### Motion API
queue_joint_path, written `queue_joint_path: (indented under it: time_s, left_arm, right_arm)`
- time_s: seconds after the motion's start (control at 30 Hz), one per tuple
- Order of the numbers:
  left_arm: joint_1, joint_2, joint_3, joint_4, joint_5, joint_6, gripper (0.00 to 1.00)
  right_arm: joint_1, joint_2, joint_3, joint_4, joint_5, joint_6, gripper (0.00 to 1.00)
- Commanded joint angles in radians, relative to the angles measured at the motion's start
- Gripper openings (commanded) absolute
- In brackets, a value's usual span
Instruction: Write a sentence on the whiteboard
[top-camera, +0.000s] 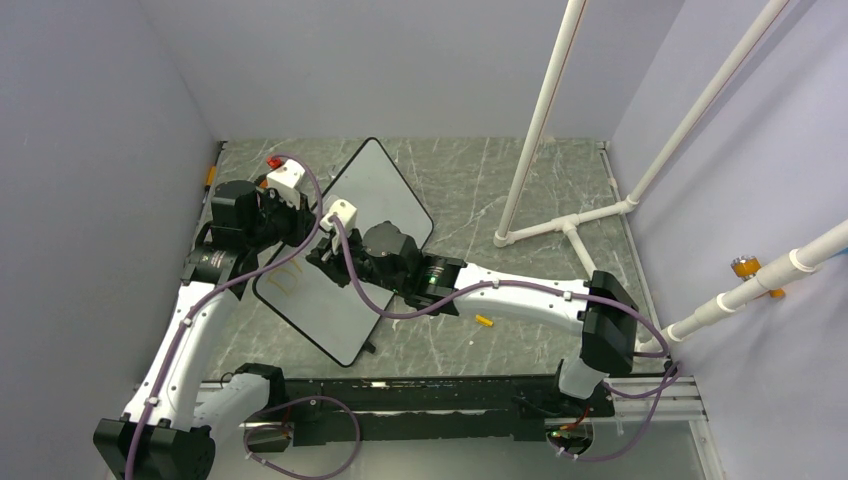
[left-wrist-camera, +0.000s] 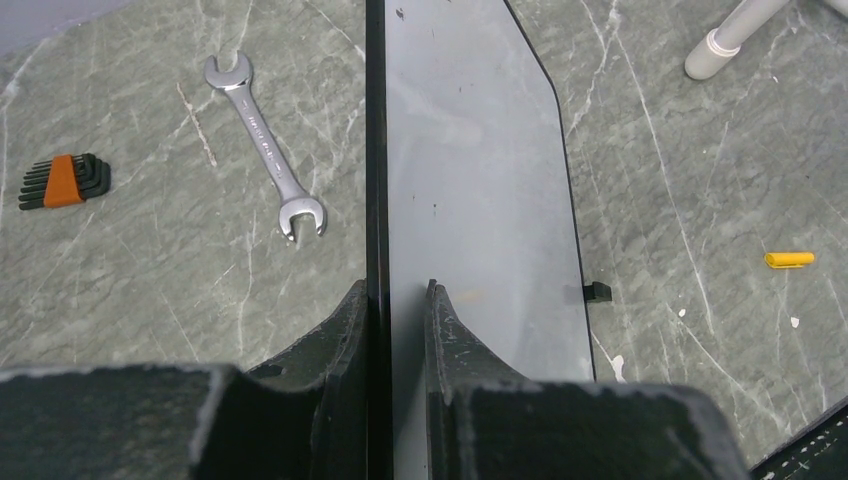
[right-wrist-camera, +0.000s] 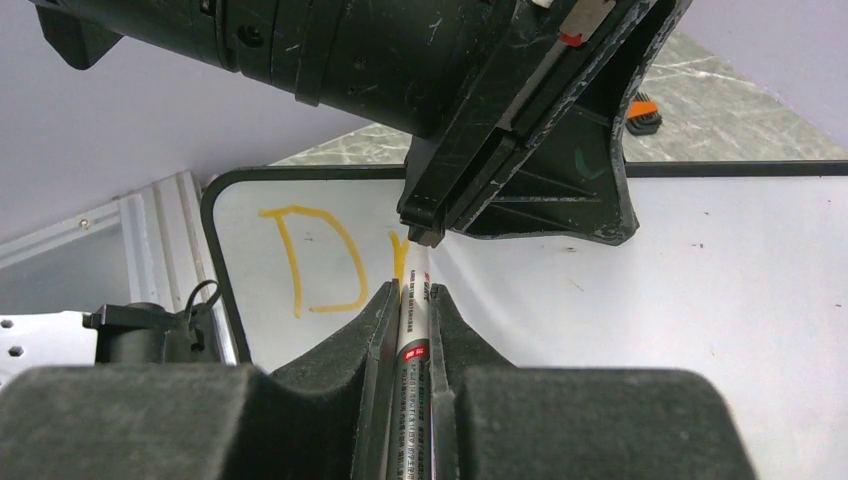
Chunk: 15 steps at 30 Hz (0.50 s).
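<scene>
Large flat white whiteboard with a thin black rim (top-camera: 385, 190) sat over the left of the grey marbled table (top-camera: 500, 200), long axis diagonal, near-left to far-right. Left gripper (left-wrist-camera: 397, 288) jaws pinched its black edge. Right gripper (right-wrist-camera: 412, 290) jaws clamped a white marker pen (right-wrist-camera: 409, 325), which pointed away from the wrist at the board. Orange-yellow handwritten marks (right-wrist-camera: 291, 268): a "D" and one short stroke at the tip.
</scene>
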Motion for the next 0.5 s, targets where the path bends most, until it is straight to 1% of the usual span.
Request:
queue_joint_path:
  time_s: [0.0, 0.27, 0.47]
  left_arm:
    - [-0.024, 0.004, -0.044, -0.170, 0.032, 0.078, 0.00]
    - [-0.023, 0.008, -0.045, -0.171, 0.030, 0.078, 0.00]
    - [-0.024, 0.004, -0.045, -0.172, 0.021, 0.078, 0.00]
  right_arm:
    - [-0.002, -0.052, 0.006, -0.002, 0.025, -0.006, 0.00]
    - [-0.001, -0.136, -0.069, 0.006, 0.027, 0.017, 0.00]
    - [-0.003, -0.134, -0.104, 0.003, 0.047, 0.023, 0.00]
